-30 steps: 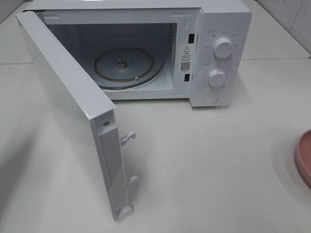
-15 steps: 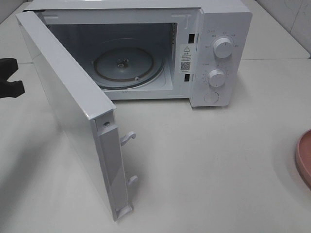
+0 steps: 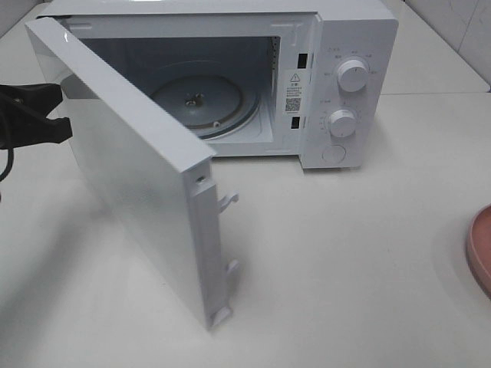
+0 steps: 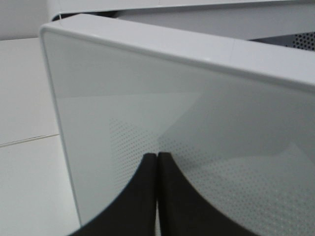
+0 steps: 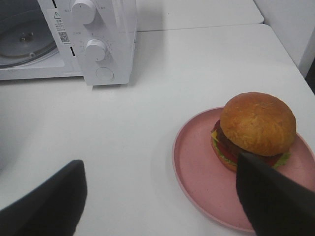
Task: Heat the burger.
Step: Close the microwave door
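One burger (image 5: 257, 130) sits on a pink plate (image 5: 197, 167) at lower right; the released right tool (image 5: 160, 196) hovers above. The clenched left tool (image 4: 157, 196) touches the microwave door (image 3: 130, 176).

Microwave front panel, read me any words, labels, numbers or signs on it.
Nothing can be read word for word.
Sticker on the microwave: warning triangle, QR code, print too small.
Marks around upper knob: blurred.
Marks around lower knob: blurred.
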